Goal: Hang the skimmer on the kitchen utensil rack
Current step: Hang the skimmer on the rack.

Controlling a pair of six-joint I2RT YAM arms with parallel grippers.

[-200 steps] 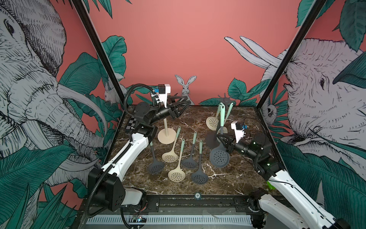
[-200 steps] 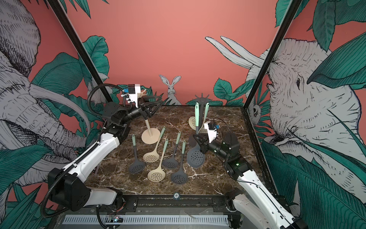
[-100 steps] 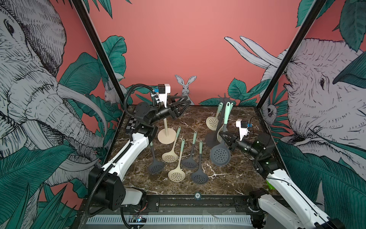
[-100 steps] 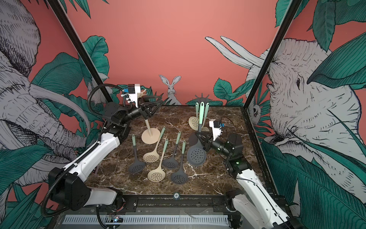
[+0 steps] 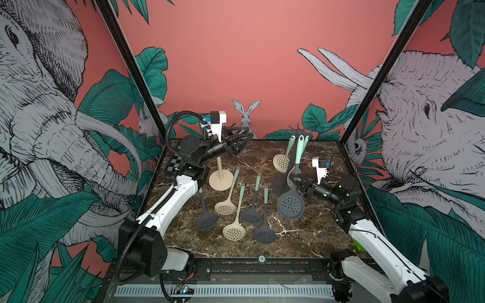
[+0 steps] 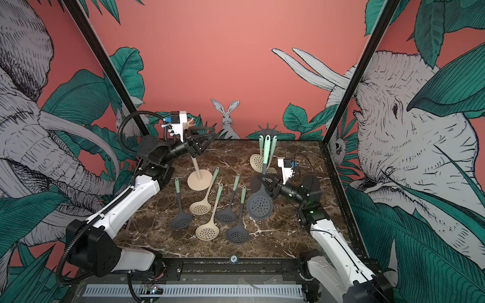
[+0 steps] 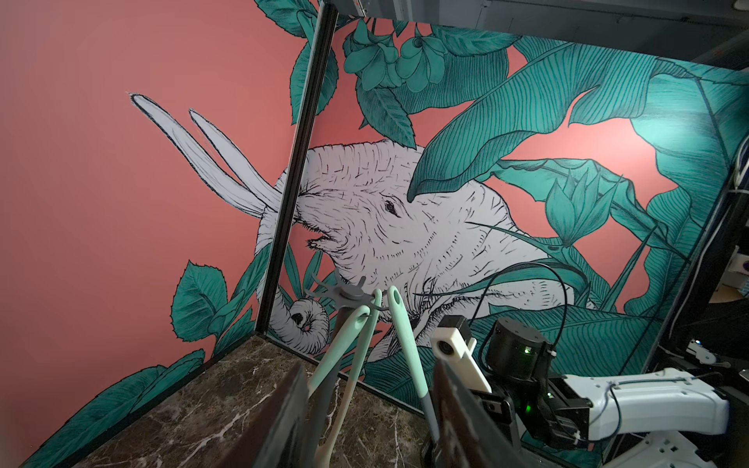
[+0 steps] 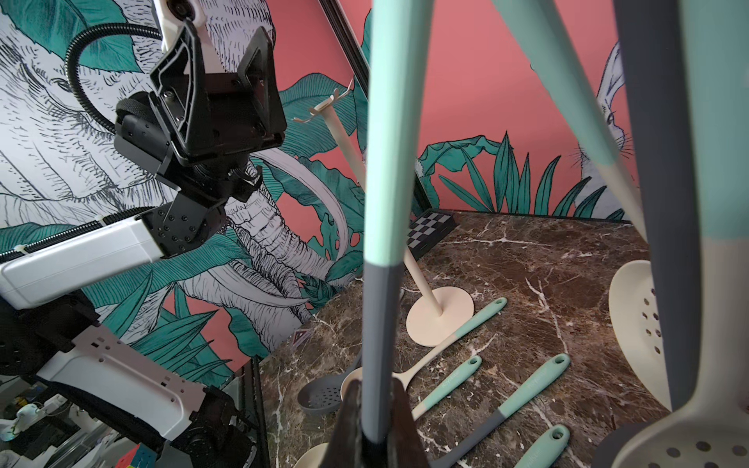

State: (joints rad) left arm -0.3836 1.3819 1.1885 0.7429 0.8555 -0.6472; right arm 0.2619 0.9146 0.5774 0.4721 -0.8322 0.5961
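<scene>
Right of centre, our right gripper clamps the dark grey perforated skimmer by its handle, mint loop beside the grey star-topped rack, not yet hooked; our left gripper hangs half-open, empty

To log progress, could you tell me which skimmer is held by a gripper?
The dark grey skimmer clamped by the right gripper beside the grey rack; the others lie on the marble tabletop or hang on that rack.
</scene>
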